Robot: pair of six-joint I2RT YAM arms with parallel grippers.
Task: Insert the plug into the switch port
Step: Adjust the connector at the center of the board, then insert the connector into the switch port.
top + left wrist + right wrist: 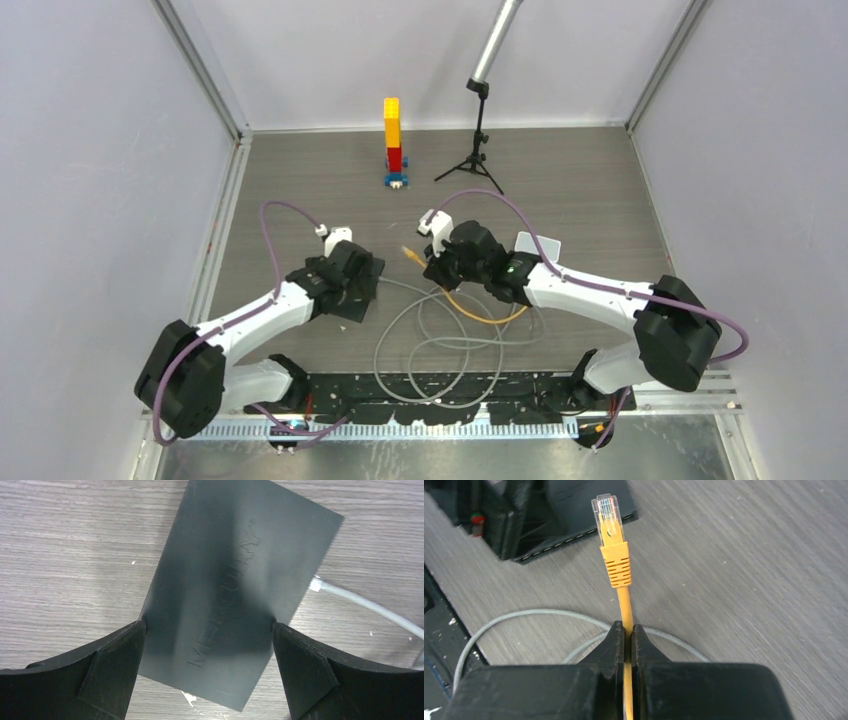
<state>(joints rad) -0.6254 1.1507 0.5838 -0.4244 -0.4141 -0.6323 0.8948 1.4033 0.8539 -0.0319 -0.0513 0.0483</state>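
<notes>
The plug (607,515), a clear connector with a yellow boot on the end of a yellow cable (625,602), was held above the middle of the table, out of the switch and just right of it. In the right wrist view its tip pointed toward the side of the switch (235,565) that carries the row of ports (574,532), with bare table between them. The right gripper (626,630) was clenched on the yellow cable a little behind the boot, so the plug stuck out beyond its fingertips.

The switch was a flat, dark box lying on the table left of centre. The left gripper (207,650) hung over it with its jaws spread wide and holding nothing, one finger (117,665) at each long edge of the box. Whether they touched it could not be told.

A grey cable (360,602) ran into the box's right side and looped across the near part of the table (600,190). A stack of yellow, red and blue blocks (393,140) and a small tripod (478,150) stood at the far edge.
</notes>
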